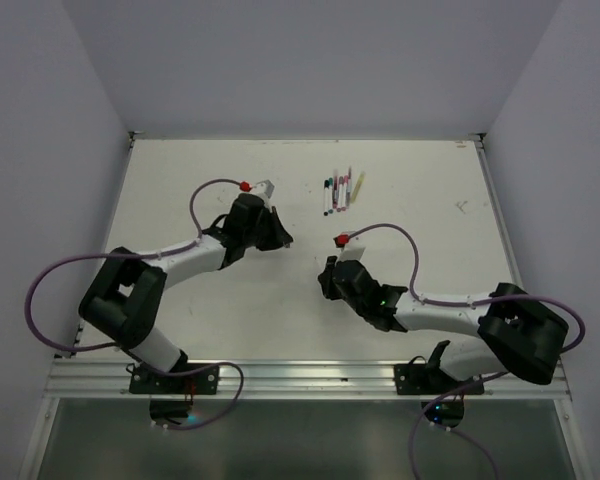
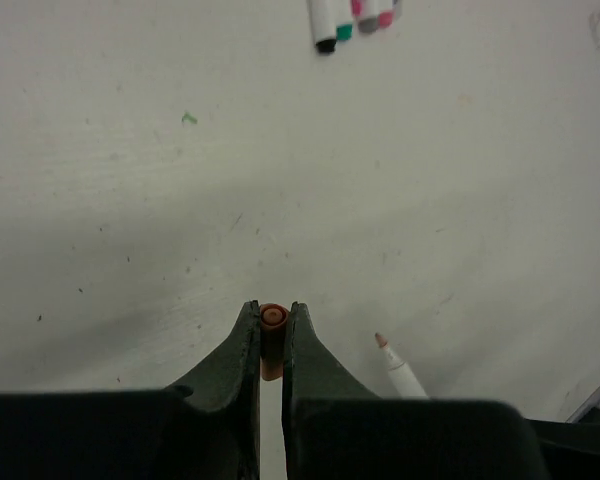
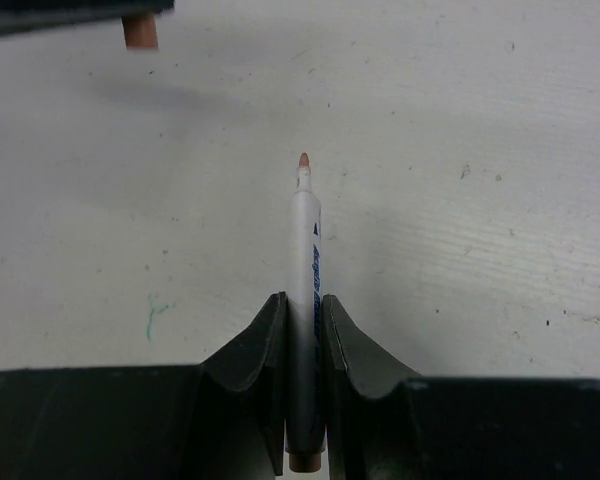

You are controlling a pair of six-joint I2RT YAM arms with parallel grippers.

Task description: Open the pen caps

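Note:
My left gripper (image 2: 271, 312) is shut on a small orange-brown pen cap (image 2: 271, 340), pulled off and held above the table. My right gripper (image 3: 302, 305) is shut on the white barrel of the uncapped pen (image 3: 305, 290), its orange-brown tip (image 3: 303, 160) bare and pointing away. That tip also shows in the left wrist view (image 2: 393, 362), and the cap shows at the top of the right wrist view (image 3: 139, 31). In the top view the left gripper (image 1: 278, 238) and right gripper (image 1: 328, 278) are a short way apart. Several capped pens (image 1: 340, 189) lie in a row at the back.
The ends of the capped pens, with black, green and pink caps (image 2: 350, 17), show at the top of the left wrist view. The white table (image 1: 420, 200) has small marks and a green scribble (image 3: 154, 314). Side walls border the table.

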